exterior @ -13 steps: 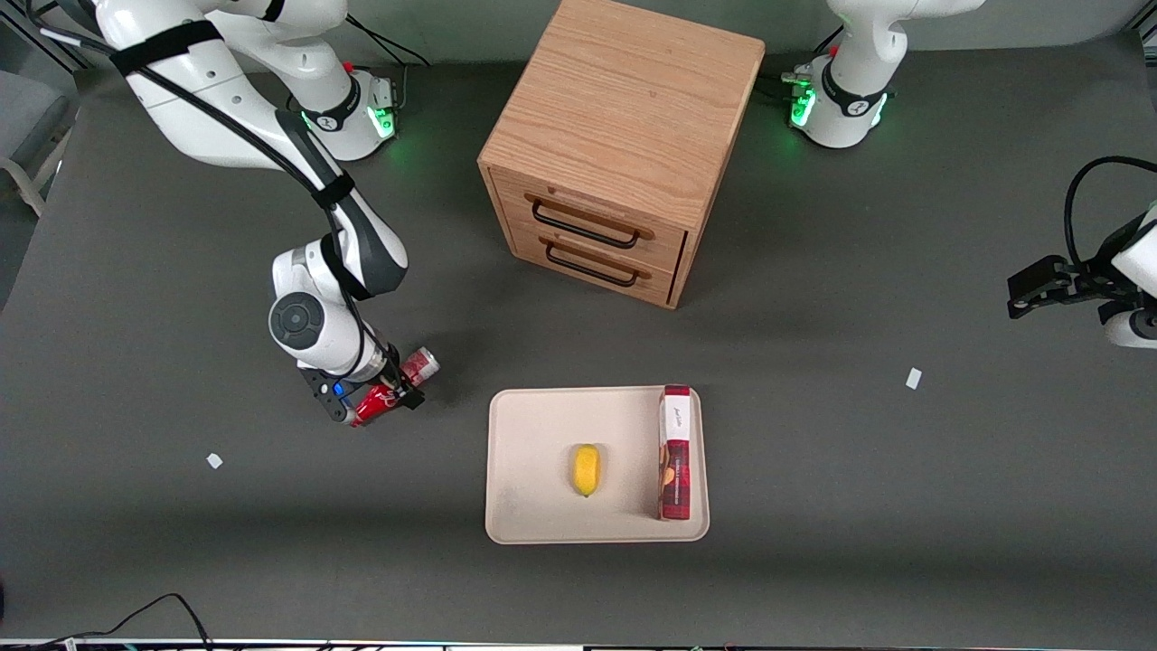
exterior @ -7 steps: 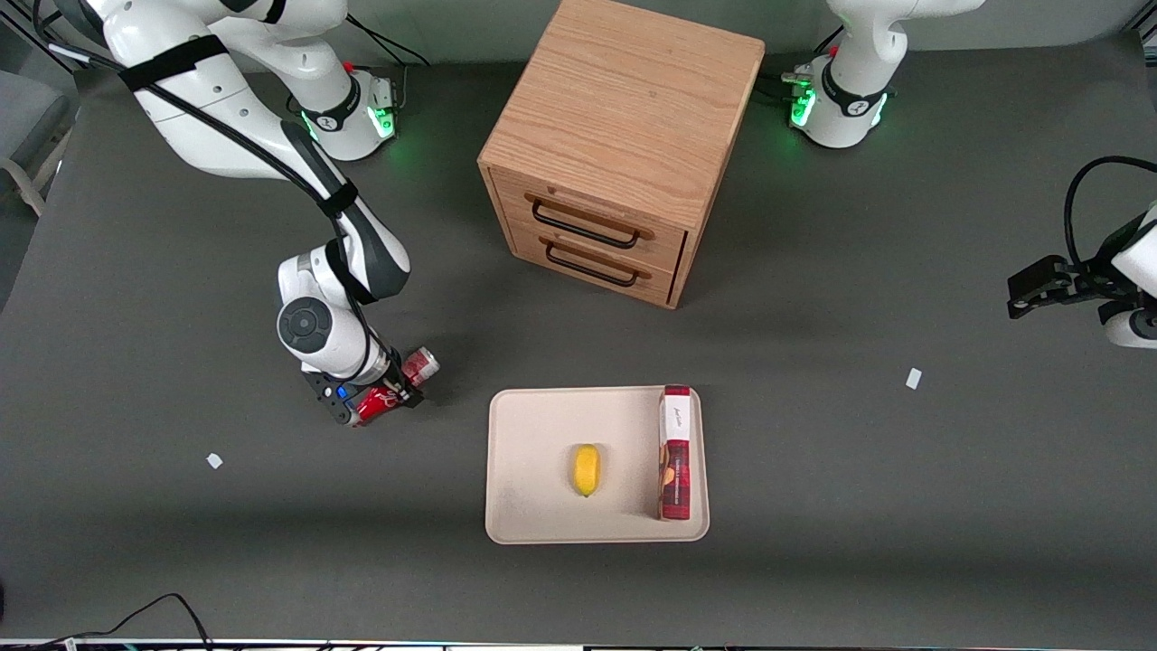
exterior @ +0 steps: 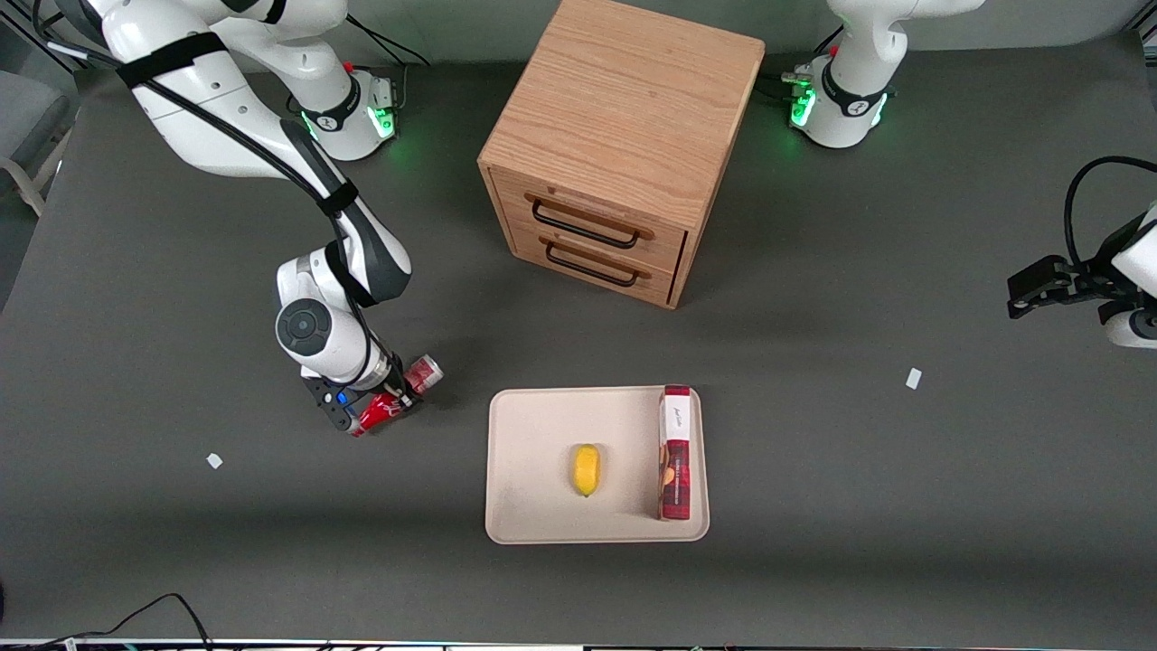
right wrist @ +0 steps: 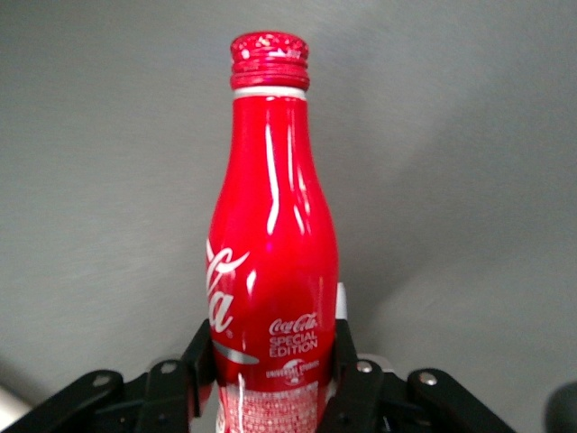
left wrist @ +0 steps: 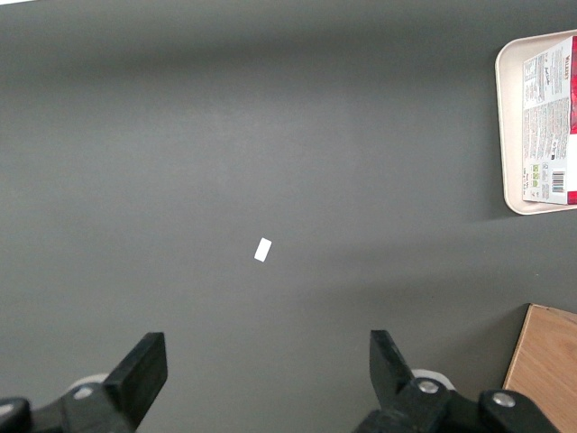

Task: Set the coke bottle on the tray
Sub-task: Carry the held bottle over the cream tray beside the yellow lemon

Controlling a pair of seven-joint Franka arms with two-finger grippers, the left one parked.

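Note:
The coke bottle [exterior: 418, 375] is red with white script and a silver-grey base end. It lies lengthwise in my right gripper [exterior: 390, 398], which is shut on its body. The gripper is low over the dark table, beside the tray toward the working arm's end. I cannot tell whether the bottle touches the table. In the right wrist view the fingers [right wrist: 200, 354] press both sides of the bottle [right wrist: 270, 244], whose red-capped neck points away from the gripper [right wrist: 273, 356]. The beige tray [exterior: 538, 429] lies a short way off; its corner shows in the left wrist view [left wrist: 507, 117].
On the tray lie a yellow lemon [exterior: 586, 469] and a red-and-white box [exterior: 675, 452]. A wooden drawer cabinet [exterior: 615, 145] stands farther from the front camera than the tray. Small white scraps [exterior: 214, 460] [exterior: 914, 378] lie on the table.
My gripper, shut on the bottle, has shifted slightly nearer the front camera and a little toward the tray. Nothing on the tray has moved.

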